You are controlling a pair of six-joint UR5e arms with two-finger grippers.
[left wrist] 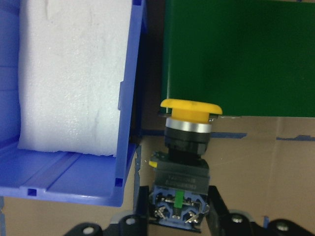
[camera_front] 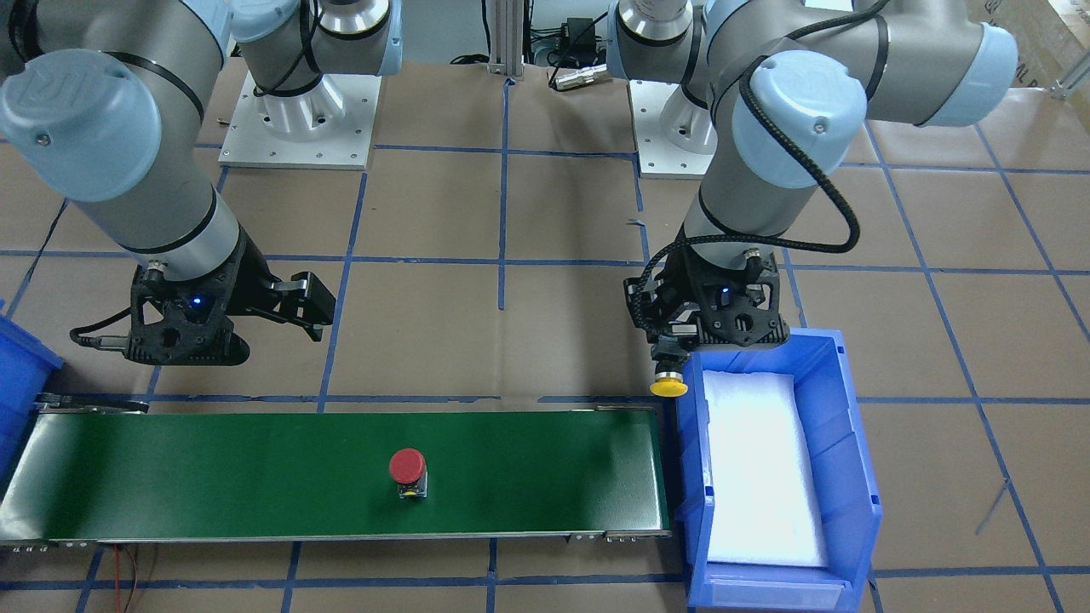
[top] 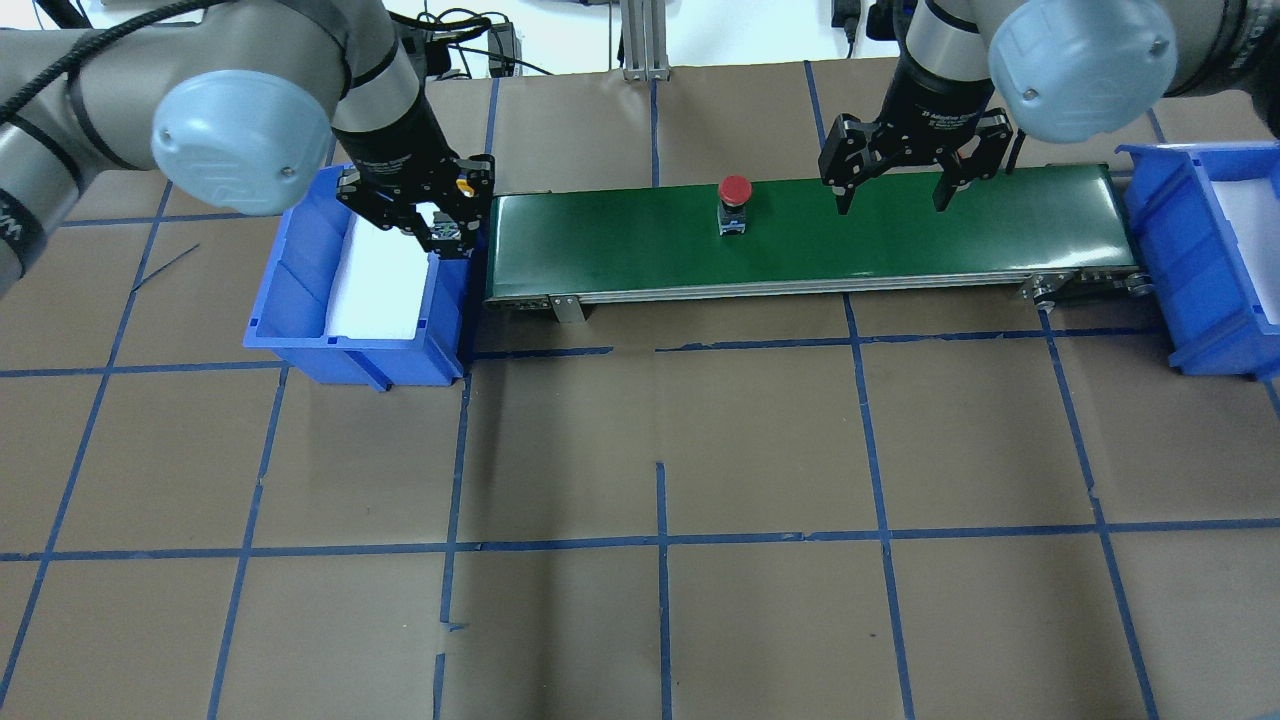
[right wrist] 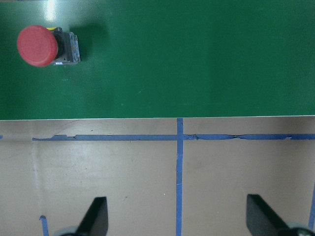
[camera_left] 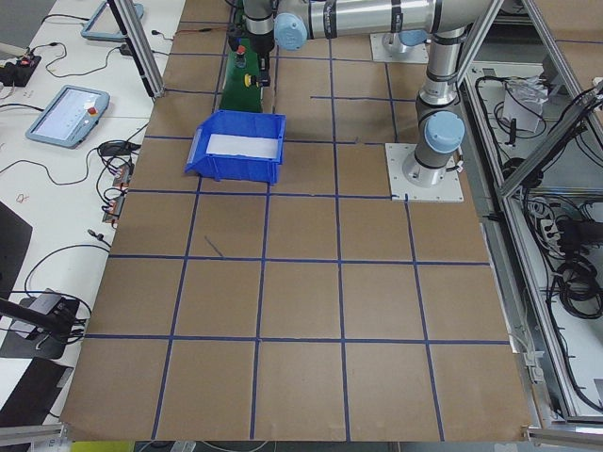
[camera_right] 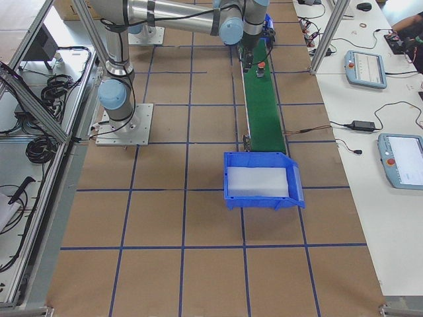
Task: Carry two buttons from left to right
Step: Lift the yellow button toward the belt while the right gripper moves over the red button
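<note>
The red button [camera_front: 408, 468] stands on the green conveyor belt [camera_front: 213, 464] near its middle; it also shows in the overhead view [top: 734, 195] and the right wrist view [right wrist: 42, 45]. My left gripper [top: 447, 212] is shut on the yellow button [camera_front: 668, 387] by its black-grey body. It holds the button above the gap between the left blue bin [top: 300, 280] and the belt's left end, cap towards the belt [left wrist: 191, 109]. My right gripper [top: 893, 197] is open and empty, beside the belt [top: 950, 235], to the right of the red button.
The left blue bin [camera_front: 851, 443] holds a white foam pad. A second blue bin [top: 1170, 240] with a white pad stands at the belt's right end. Both arm bases [camera_front: 298, 128] are bolted to the brown table with blue tape lines.
</note>
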